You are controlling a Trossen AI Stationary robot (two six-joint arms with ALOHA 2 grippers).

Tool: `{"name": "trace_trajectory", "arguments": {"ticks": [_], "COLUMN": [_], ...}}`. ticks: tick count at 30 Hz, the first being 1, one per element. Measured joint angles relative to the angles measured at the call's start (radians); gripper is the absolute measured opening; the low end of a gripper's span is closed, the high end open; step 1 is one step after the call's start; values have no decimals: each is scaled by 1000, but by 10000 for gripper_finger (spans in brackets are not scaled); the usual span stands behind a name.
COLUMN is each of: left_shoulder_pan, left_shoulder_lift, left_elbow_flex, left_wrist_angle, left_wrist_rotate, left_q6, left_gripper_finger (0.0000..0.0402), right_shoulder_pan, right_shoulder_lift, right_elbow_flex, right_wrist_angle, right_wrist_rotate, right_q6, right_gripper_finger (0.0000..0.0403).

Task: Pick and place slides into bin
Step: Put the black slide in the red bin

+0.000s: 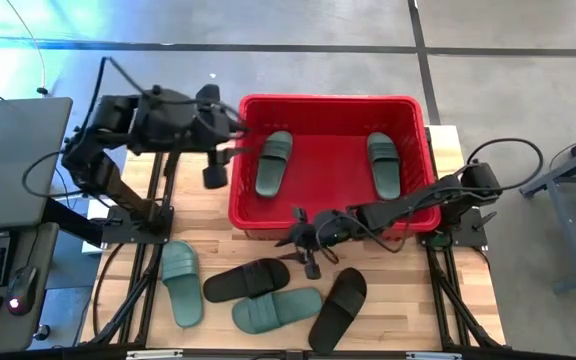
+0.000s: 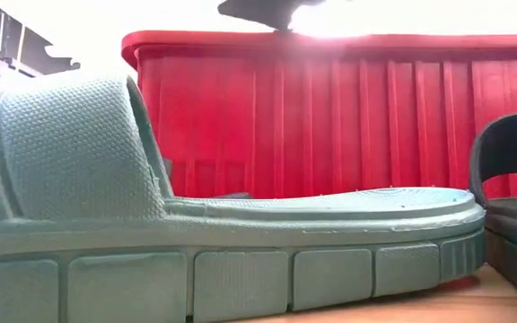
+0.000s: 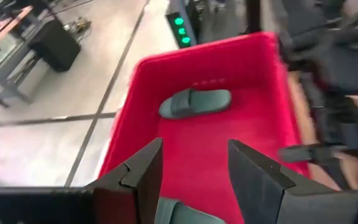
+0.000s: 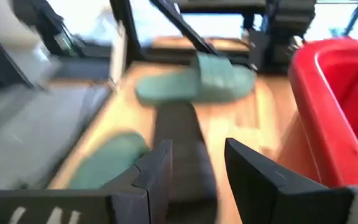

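Black slide [image 1: 248, 279]: rubbery, light, flexible; strap judged best hold.
Right end effector [image 1: 303, 243]: fingers parted, empty, above it.
Left end effector [image 1: 218, 150]: partly open, empty.

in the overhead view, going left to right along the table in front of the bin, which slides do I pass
Green slide → black slide → green slide → black slide. The middle two overlap somewhat.
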Motion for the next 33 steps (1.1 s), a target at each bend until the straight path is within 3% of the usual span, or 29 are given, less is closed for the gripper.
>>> {"name": "trace_trajectory", "arguments": {"ticks": [3,8,14,19,25,28,33], "left_shoulder_pan": [-48,-128,-269,-418,-593,-656,-701], "left_shoulder_lift": [-18,-29,-27,-27,-9,-5,8], "left_elbow_flex": [0,0,-12,-77,-194,-284,-463], "left_wrist_angle": [-13,-97,-251,-253,-255,-254,-244], "left_wrist_rotate": [34,177,318,400,399,326,166], "left_q6": [0,-57,-139,-133,-48,1,-50], "left_gripper_finger": [161,161,161,161,161,161,161], "right_shoulder_pan": [1,36,65,132,277,360,460], "right_shoulder_lift": [-10,-41,-63,-66,-66,-66,-68], "right_elbow_flex": [-5,-8,-5,-4,-3,-3,-1], "right_wrist_angle": [104,206,215,183,209,234,200], "right_wrist_rotate": [-88,-224,-281,-322,-225,-144,88], "right_q6": [68,187,343,439,632,716,925], "right_gripper_finger": [139,140,140,140,140,139,139]}}
